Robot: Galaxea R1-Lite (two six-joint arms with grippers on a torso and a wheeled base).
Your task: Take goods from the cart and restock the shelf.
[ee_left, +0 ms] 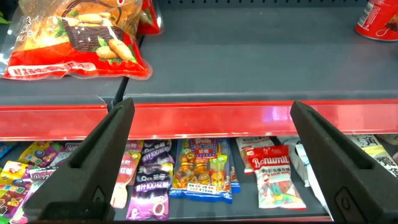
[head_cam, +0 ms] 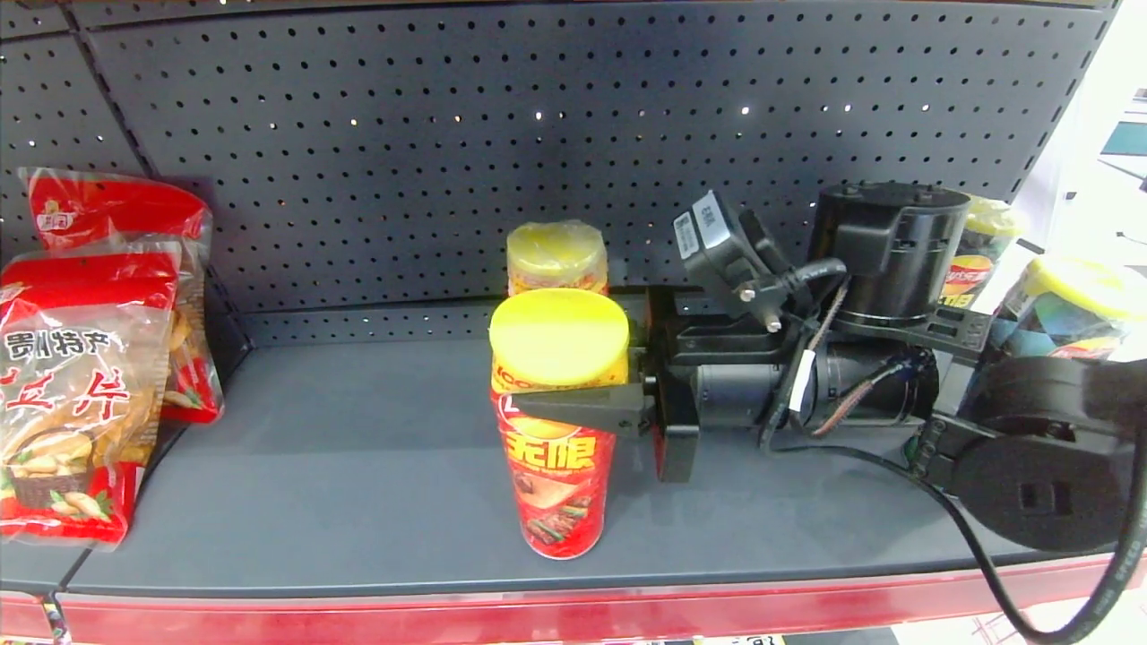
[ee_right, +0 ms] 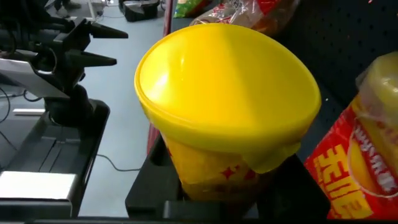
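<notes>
Clamping the yellow-lidded can [head_cam: 557, 484], your right gripper [head_cam: 563, 381] holds it upright on the shelf [head_cam: 358, 466], a second can [head_cam: 556, 255] just beyond; your left gripper [ee_left: 211, 109] gapes wide.

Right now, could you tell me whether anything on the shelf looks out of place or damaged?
Mostly tidy: the red can stands upright on the shelf in the right gripper, nothing spilled. One oddity: its yellow lid seems to sag at one edge in the right wrist view, possibly loose or dented.

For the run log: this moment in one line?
right gripper: shut on chip can | chip can: upright at shelf front | left gripper: open, empty
</notes>
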